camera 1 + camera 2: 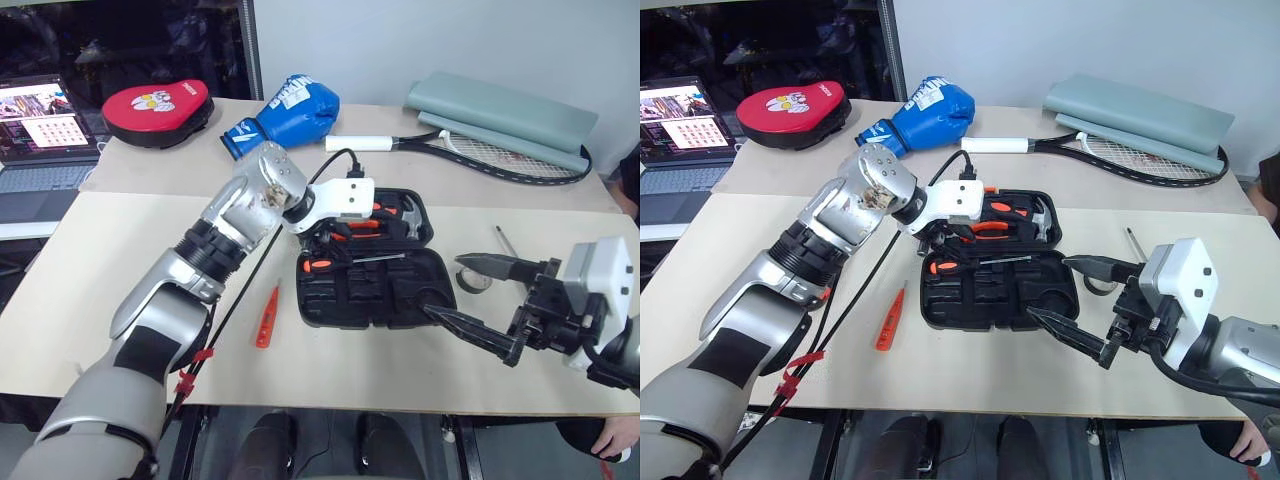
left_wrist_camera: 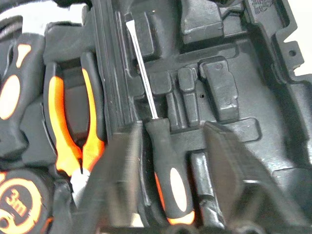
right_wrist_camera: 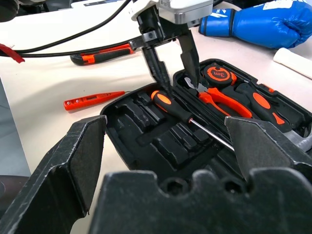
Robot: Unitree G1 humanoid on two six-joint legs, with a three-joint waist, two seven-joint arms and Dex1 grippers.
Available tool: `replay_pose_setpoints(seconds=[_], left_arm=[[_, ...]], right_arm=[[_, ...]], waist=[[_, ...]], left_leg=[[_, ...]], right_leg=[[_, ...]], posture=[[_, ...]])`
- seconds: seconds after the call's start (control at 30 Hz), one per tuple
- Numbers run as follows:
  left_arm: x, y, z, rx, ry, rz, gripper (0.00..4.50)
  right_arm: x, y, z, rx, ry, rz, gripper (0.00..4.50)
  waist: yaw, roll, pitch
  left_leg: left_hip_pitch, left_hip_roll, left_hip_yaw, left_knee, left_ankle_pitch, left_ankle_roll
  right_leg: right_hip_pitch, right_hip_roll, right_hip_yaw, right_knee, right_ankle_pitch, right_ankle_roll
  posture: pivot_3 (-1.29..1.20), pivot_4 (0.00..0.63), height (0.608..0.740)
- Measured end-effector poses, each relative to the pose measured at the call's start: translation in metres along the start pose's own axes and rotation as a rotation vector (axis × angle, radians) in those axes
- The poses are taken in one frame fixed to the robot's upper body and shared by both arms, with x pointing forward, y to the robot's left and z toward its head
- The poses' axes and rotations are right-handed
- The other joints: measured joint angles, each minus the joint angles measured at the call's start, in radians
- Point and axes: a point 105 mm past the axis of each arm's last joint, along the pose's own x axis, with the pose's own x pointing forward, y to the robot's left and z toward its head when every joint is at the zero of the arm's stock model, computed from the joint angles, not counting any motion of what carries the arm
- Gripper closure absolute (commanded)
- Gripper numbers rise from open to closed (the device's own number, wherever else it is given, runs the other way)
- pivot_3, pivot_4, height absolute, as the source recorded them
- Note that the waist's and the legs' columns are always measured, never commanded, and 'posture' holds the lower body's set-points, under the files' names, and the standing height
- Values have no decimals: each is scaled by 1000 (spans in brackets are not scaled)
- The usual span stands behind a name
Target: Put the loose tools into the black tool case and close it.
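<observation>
Black left gripper (image 3: 170, 73) fingers closing astride screwdriver (image 2: 173, 183), right gripper (image 1: 470, 295) spread wide, empty.

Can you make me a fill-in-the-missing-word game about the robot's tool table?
1. The boxing glove is the colour ____.
2. The red tester pen lies on the table, ____ the black tool case.
3. The case's lid is ____, not closed.
4. The screwdriver with the orange-and-black handle lies ____ the case.

Missing words: blue; outside; open; inside.
</observation>
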Motion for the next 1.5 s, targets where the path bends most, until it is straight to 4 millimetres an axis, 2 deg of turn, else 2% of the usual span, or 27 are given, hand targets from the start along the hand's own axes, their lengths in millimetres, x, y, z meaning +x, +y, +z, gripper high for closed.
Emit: replay_pose_setpoints(seconds=[0.13,0.6,0.77,0.93,1.07,1.13,1.23,1.3,1.37,1.43,1.5], left_arm=[[10,0,-3,3,14,-7,4457],[16,3,-3,68,39,1,4457],[19,2,-4,159,71,-2,4457],[29,3,0,251,85,3,4457],[28,2,2,202,29,-12,4457],[23,3,12,70,-106,-24,4457],[-1,11,33,-112,-378,-21,3745],[-32,18,43,-186,-580,-5,2910],[-58,22,43,-258,-703,0,2309],[-91,13,40,-304,-809,-61,1473],[-109,1,28,-276,-828,-70,863]], right_arm=[[0,1,0,5,-5,-3,0],[0,2,0,4,-11,-10,0],[0,1,0,5,-10,-14,0],[0,1,-2,8,-8,-25,0],[-2,-3,-9,21,5,-64,0],[-5,-9,-14,25,20,-107,0],[-9,-18,-24,44,40,-179,0],[-19,-25,-34,87,56,-246,0],[-32,-32,-39,111,68,-312,0],[-59,-38,-48,141,114,-401,0],[-86,-40,-57,179,166,-473,0]], waist=[[-1,0,0],[0,0,0],[1,0,0],[9,0,0],[7,0,0],[4,0,0],[0,0,0],[-3,0,-1],[-5,2,-1],[-5,3,-1],[-4,3,-1]], left_leg=[[0,0,0,0,0,0],[2,0,0,0,0,0],[3,0,0,0,0,0],[13,1,0,0,0,1],[12,3,-1,0,0,1],[11,3,-1,0,0,1],[10,2,-1,-1,-1,3],[9,2,0,-2,-1,3],[10,2,0,-3,-2,3],[10,1,0,-4,-2,4],[12,1,0,-5,-2,4]], right_leg=[[0,0,0,0,0,0],[2,0,0,0,0,0],[3,0,1,0,0,0],[15,0,0,-3,0,1],[16,1,-1,-8,-3,6],[15,1,-1,-8,0,2],[14,1,-1,-9,0,2],[13,1,-1,-9,0,2],[13,1,-1,-9,0,1],[13,1,-1,-10,0,2],[15,1,0,-11,0,2]], posture=[[0,150,736],[0,150,736],[0,150,736],[0,150,736],[0,150,736],[0,150,736],[0,150,736],[0,150,736],[0,150,736],[0,150,736],[0,150,736]])
